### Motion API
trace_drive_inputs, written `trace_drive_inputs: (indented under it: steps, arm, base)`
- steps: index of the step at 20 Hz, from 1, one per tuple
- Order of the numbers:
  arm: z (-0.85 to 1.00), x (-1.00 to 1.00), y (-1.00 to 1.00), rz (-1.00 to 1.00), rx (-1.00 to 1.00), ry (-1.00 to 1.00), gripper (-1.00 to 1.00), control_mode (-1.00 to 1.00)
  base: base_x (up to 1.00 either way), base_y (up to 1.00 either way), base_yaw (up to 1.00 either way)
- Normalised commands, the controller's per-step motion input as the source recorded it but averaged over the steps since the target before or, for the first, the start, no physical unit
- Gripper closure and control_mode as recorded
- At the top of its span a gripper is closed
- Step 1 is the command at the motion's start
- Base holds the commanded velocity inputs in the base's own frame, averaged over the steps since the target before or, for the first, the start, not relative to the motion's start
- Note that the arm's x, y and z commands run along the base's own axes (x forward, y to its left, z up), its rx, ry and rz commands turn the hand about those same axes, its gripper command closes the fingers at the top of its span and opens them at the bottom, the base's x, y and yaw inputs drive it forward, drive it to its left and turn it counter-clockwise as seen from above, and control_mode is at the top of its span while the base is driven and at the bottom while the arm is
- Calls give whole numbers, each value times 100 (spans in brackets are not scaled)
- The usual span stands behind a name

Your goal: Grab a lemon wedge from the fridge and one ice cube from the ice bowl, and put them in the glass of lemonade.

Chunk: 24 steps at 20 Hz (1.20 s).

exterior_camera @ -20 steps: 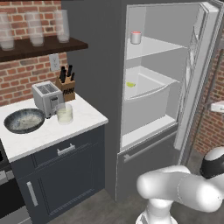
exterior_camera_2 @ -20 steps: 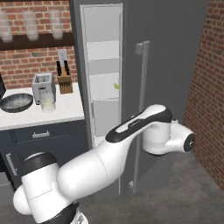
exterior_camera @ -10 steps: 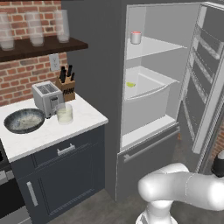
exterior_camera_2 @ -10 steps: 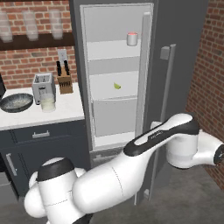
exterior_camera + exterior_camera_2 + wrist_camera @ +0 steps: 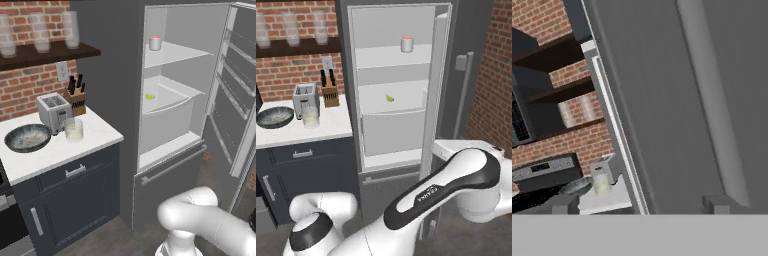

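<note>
The fridge (image 5: 170, 150) stands with its door (image 5: 235, 100) swung wide. The lemon wedge (image 5: 149, 96) (image 5: 390, 98) lies on the white middle shelf, at its left. On the counter, the glass of lemonade (image 5: 74, 130) (image 5: 310, 119) stands in front of the toaster, with the ice bowl (image 5: 27, 138) (image 5: 275, 117) to its left. My arm (image 5: 456, 190) reaches around to the door's outer face, beside the bar handle (image 5: 462, 100). The hand view looks along that face and the handle (image 5: 712, 100). The fingers are hidden.
A red-topped white cup (image 5: 155, 43) sits on the top fridge shelf. A toaster (image 5: 54, 112) and a knife block (image 5: 76, 97) stand at the back of the counter. Tall glasses (image 5: 40, 32) line the wall shelf. The open door (image 5: 436, 100) stands between my arm and the shelves.
The fridge door has swung further open, from half open to wide. My arm has moved right with it.
</note>
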Motion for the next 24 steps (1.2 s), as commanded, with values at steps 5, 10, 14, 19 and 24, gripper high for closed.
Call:
trace_drive_inputs:
  steps: [5,10,14,19,24]
  arm:
    - [42,-100,61,-12,-6,-29,-100,-100]
    - [46,-72,100,-20,-20,-20,-100,-100]
    - [49,-28,100,-25,-33,-3,-100,-100]
    - [53,-4,100,-30,-38,2,-100,-100]
    - [44,26,97,-30,-43,26,-100,-100]
  base:
    - [0,0,0]
    - [0,0,0]
    - [0,0,0]
    - [0,0,0]
    - [0,0,0]
